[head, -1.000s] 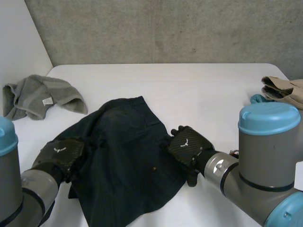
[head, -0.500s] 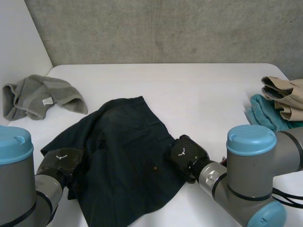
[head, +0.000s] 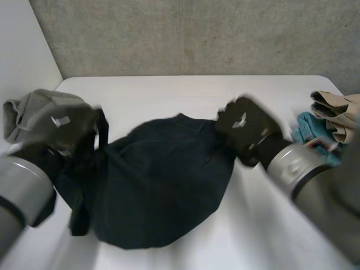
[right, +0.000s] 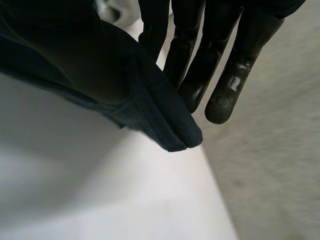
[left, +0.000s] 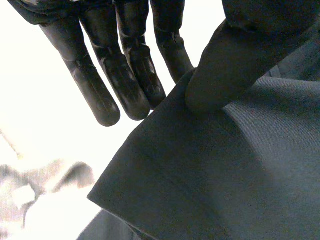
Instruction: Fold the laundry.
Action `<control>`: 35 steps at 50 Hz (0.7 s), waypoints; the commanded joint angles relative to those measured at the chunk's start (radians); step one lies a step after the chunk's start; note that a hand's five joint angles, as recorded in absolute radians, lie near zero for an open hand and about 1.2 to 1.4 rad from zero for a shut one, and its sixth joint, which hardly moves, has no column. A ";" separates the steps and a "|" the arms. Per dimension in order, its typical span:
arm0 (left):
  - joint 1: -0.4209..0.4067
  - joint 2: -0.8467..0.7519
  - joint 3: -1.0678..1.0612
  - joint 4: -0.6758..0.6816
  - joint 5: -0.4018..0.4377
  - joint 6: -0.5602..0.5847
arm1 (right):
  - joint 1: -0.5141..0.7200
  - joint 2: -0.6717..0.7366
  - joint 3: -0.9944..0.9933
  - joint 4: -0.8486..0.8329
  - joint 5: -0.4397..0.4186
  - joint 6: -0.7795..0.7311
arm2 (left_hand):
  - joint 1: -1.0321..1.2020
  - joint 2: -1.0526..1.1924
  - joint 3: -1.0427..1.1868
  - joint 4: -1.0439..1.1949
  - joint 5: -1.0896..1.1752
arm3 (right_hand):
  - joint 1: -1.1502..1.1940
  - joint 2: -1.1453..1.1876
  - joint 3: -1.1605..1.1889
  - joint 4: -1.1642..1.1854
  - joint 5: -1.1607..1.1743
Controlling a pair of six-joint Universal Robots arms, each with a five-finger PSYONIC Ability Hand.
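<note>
A dark navy garment (head: 163, 180) hangs in a sagging bundle between my two raised hands, its lower part on the white table (head: 185, 95). My left hand (head: 62, 132) is at its left edge. In the left wrist view the thumb presses the garment (left: 225, 165) against the straight fingers (left: 130, 70), so that hand is shut on it. My right hand (head: 244, 126) is at the garment's right edge. In the right wrist view a hemmed corner of the garment (right: 165, 120) lies pinched against the straight fingers (right: 235, 65).
A grey towel (head: 14, 112) lies crumpled at the table's back left, partly behind my left hand. A beige folded cloth (head: 337, 109) and a teal one (head: 306, 126) sit at the right edge. A concrete wall stands behind the table.
Both hands closed on the garment's side edges and lifted it up and away from me. The garment, flat on the table before, now sags between them.
</note>
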 commanded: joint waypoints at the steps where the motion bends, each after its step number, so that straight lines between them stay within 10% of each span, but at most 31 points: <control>1: 0.014 0.156 0.216 -0.137 0.083 -0.004 | -0.050 -0.191 -0.212 0.217 -0.002 0.011 | 0.271 0.207 0.211 0.198 0.236 | 0.435 0.227 0.232 0.209 0.254; 15: 0.017 0.080 0.405 -0.211 0.084 -0.047 | -0.065 -0.186 -0.544 0.432 -0.016 0.119 | 0.271 0.207 0.211 0.198 0.236 | 0.435 0.227 0.232 0.209 0.254; 35: 0.152 -0.850 0.840 -0.120 0.087 -0.064 | -0.047 0.722 -1.060 0.400 0.130 0.139 | 0.271 0.207 0.211 0.198 0.236 | 0.435 0.227 0.232 0.209 0.254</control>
